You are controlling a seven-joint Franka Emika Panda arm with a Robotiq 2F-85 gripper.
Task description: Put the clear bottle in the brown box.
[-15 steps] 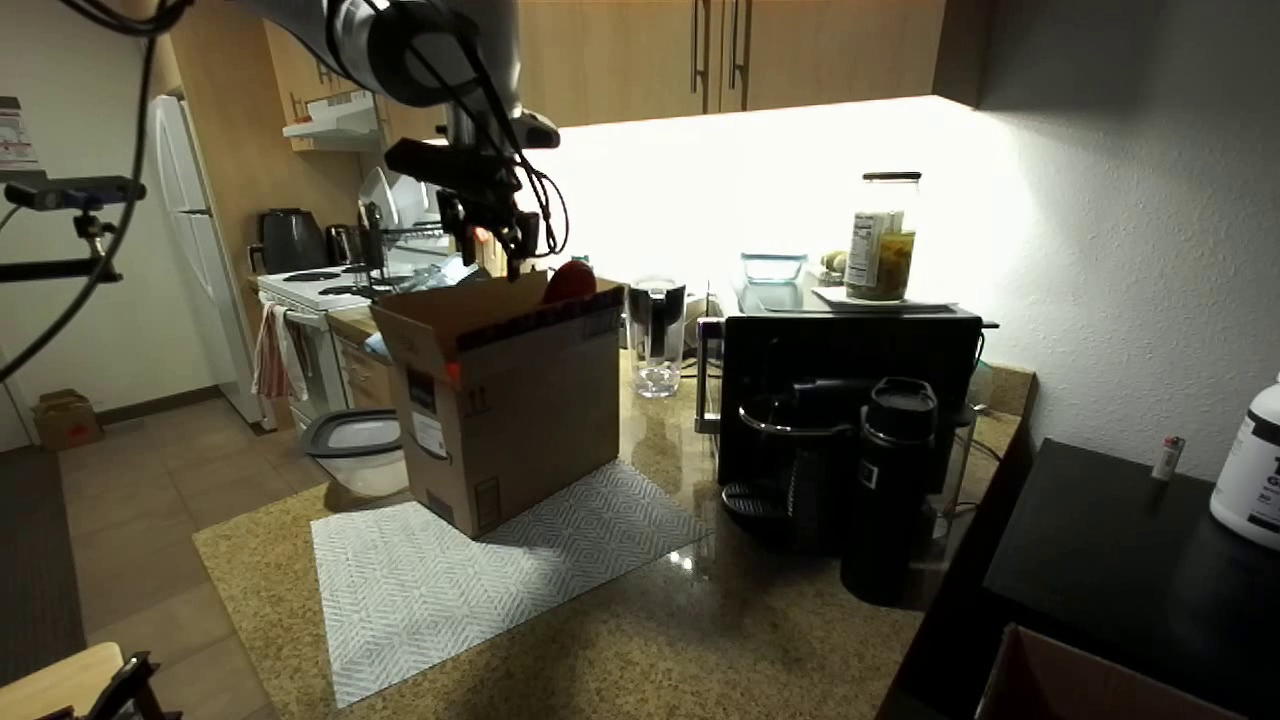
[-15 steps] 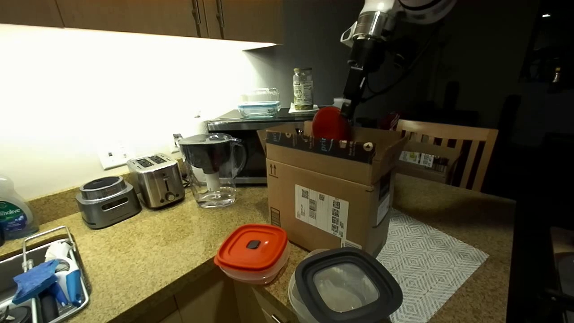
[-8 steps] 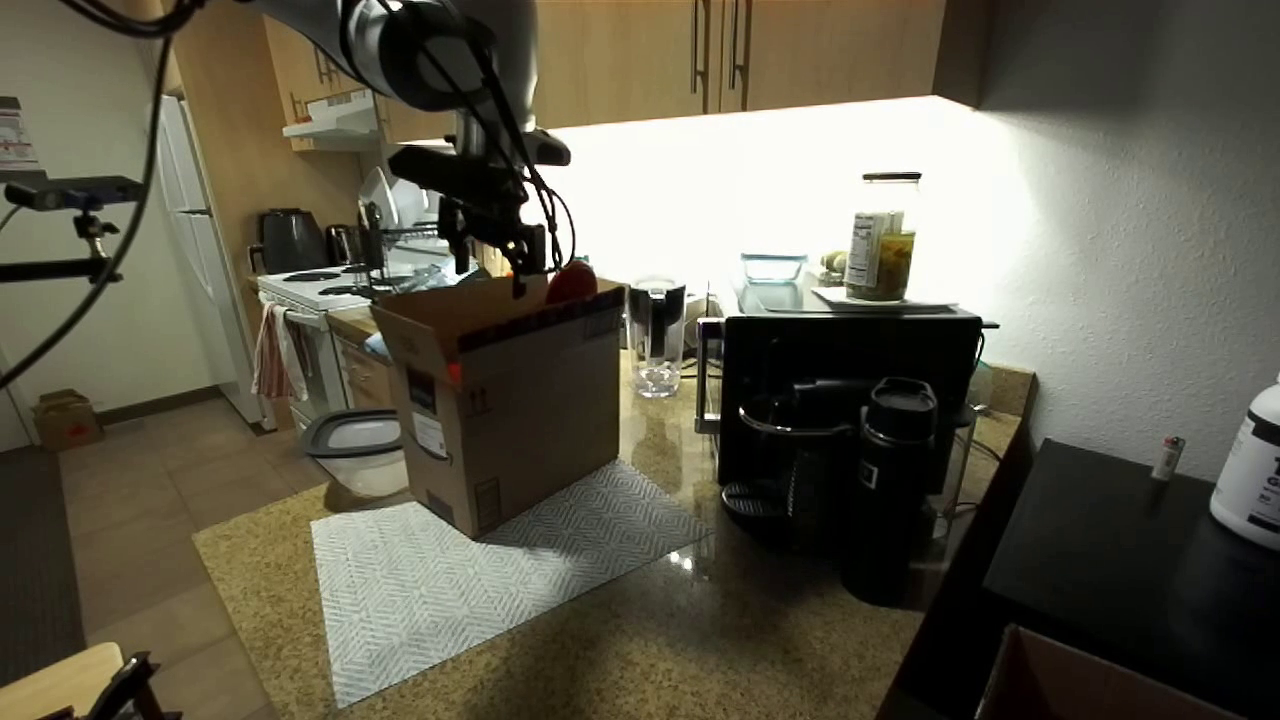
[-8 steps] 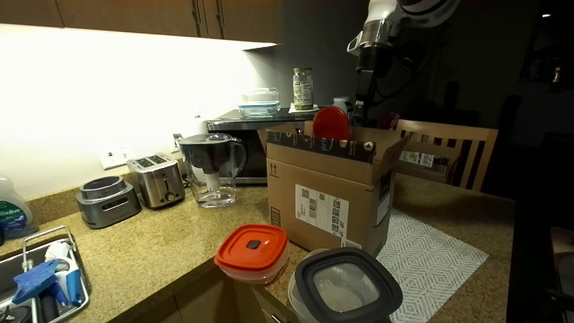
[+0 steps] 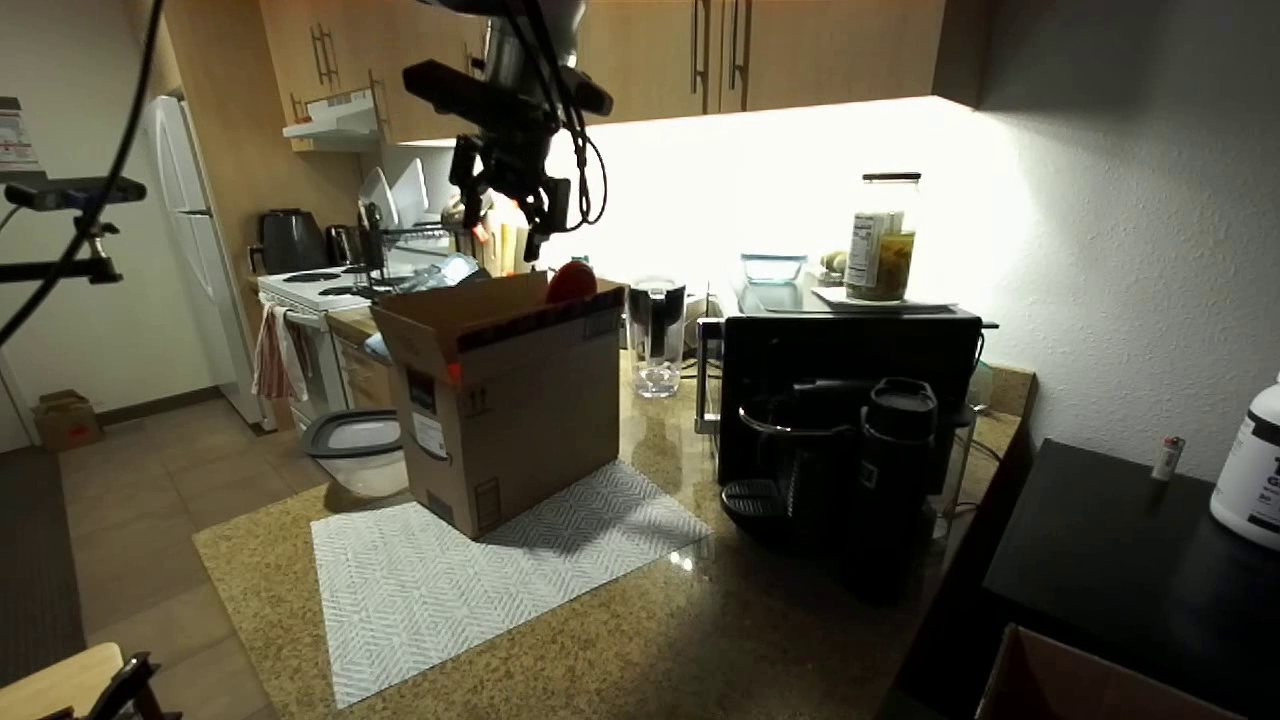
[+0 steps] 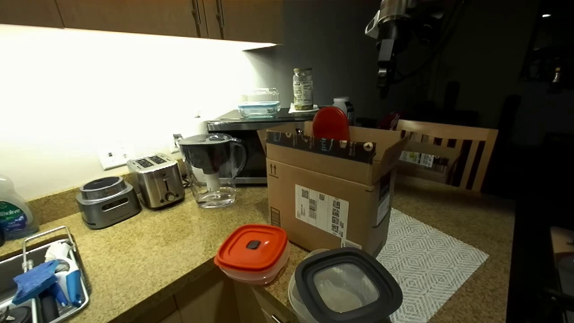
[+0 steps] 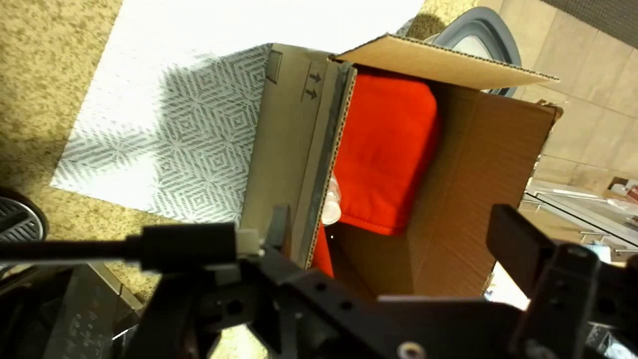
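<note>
The brown box (image 5: 530, 420) stands upright with its top flaps open; it also shows in the other exterior view (image 6: 282, 197) and the wrist view (image 7: 478, 174). The clear bottle (image 7: 331, 209) lies inside the box, cap end showing, close to one wall and against a red cloth item (image 7: 384, 149). The box rim hides part of the bottle, and neither exterior view shows it. My gripper (image 7: 391, 219) is above the box opening with its jaws wide apart and nothing between them. It shows in both exterior views (image 5: 503, 236) (image 6: 382, 87), higher than the box rim.
A red rounded thing (image 6: 331, 123) sticks up above the box rim. A grey-lidded container (image 6: 347, 287) and a red-lidded container (image 6: 253, 251) stand close to the box. A water pitcher (image 5: 656, 340) and a black coffee machine (image 5: 800, 460) are on the counter.
My gripper first shifted sideways, away from the red thing, then rose clear of the box rim. The box and the red thing have not moved.
</note>
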